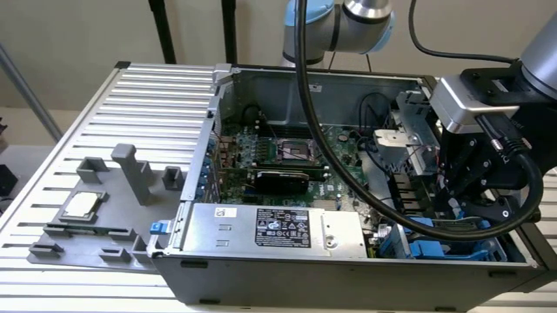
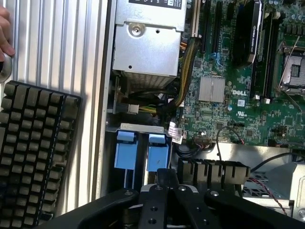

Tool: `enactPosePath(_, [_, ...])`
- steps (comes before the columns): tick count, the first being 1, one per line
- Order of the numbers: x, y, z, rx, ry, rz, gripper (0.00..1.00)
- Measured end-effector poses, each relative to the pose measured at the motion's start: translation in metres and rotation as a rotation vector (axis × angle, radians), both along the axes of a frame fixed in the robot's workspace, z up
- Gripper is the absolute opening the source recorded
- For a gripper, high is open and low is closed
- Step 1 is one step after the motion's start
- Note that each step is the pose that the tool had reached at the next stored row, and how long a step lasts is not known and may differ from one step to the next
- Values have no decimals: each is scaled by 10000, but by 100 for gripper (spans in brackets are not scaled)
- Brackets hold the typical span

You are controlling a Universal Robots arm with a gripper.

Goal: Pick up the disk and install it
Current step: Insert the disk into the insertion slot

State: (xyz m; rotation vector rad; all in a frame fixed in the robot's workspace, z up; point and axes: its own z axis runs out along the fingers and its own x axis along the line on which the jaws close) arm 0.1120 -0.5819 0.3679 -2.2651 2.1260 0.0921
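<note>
While my hand (image 1: 457,205) hangs low over the drive bay (image 1: 444,244), at four o'clock of the computer case (image 1: 261,274) in the exterior view, I cannot tell how wide it stands or whether it grips anything. What I take for the disk (image 1: 435,225), a flat blue-framed slab seen edge-on, lies just beneath me at the bay's mouth; contact is hidden. To do this well, I judge the slab must stay square to the bay's rails, travel straight, and keep off the thick black cable (image 1: 301,39) looping beside it. Within the bay, two blue caddy tabs (image 2: 126,152) stand side by side. The case also holds a green motherboard (image 1: 287,156) at centre and a labelled power supply (image 1: 278,228) at eight o'clock. At nine o'clock on the counter (image 1: 148,98), a grey fixture (image 1: 87,241) carries a small silver chip (image 1: 80,205).
</note>
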Motion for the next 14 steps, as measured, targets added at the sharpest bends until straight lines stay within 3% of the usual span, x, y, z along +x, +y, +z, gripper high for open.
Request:
enactPosePath(10, [1,0,3,5,-9,2,0])
enactPosePath(14, [29,1,58,167,-10,10,0])
